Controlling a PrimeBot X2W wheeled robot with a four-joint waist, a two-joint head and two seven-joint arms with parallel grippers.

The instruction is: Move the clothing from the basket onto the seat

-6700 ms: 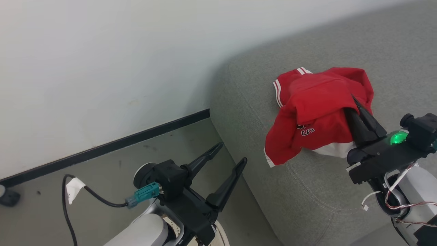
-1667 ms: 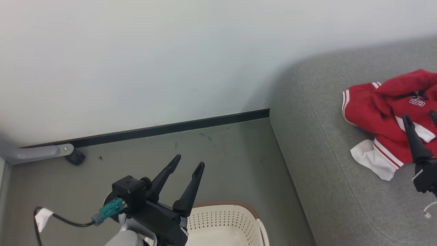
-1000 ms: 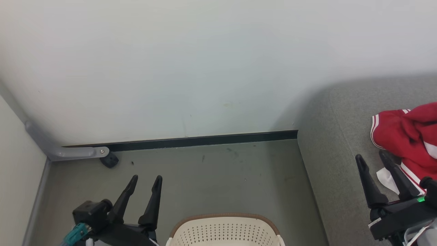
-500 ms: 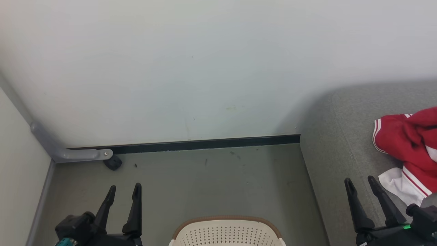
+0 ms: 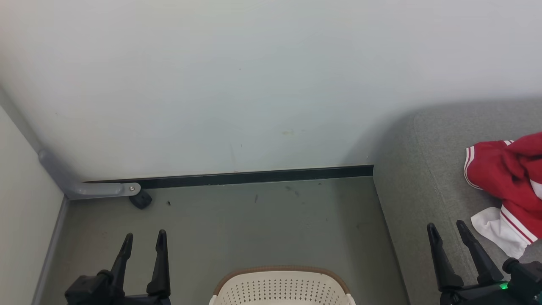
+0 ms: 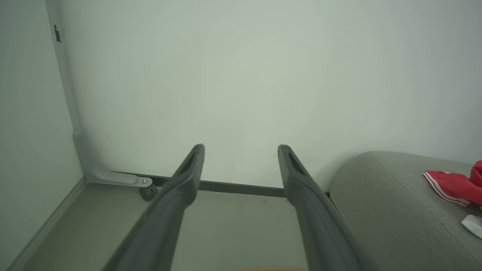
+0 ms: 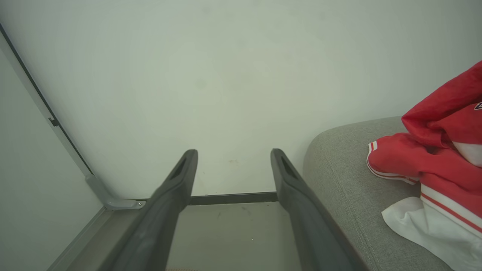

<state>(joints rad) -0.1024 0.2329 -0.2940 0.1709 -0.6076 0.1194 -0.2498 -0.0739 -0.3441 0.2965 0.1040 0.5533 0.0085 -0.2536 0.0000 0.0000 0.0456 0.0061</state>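
Note:
The red and white clothing (image 5: 506,182) lies crumpled on the grey seat (image 5: 419,178) at the right edge of the head view; it also shows as clothing (image 7: 433,165) on the seat (image 7: 339,180) in the right wrist view and as clothing (image 6: 453,184) in the left wrist view. The beige basket (image 5: 281,288) with a brown rim stands on the floor at the bottom centre; only its far wall shows. My left gripper (image 5: 143,239) is open and empty at the lower left. At the lower right my right gripper (image 5: 445,228) is open and empty, just left of the clothing.
A pale wall with a dark skirting strip (image 5: 237,177) closes the back. A grey bracket with a black foot (image 5: 139,199) sits in the left corner. Grey-green floor (image 5: 254,228) lies between the wall, the basket and the seat (image 6: 376,195).
The clothing was let go on the seat and my right gripper drew back from it. The head view swung left to the basket. Over the last second both open grippers sank lower.

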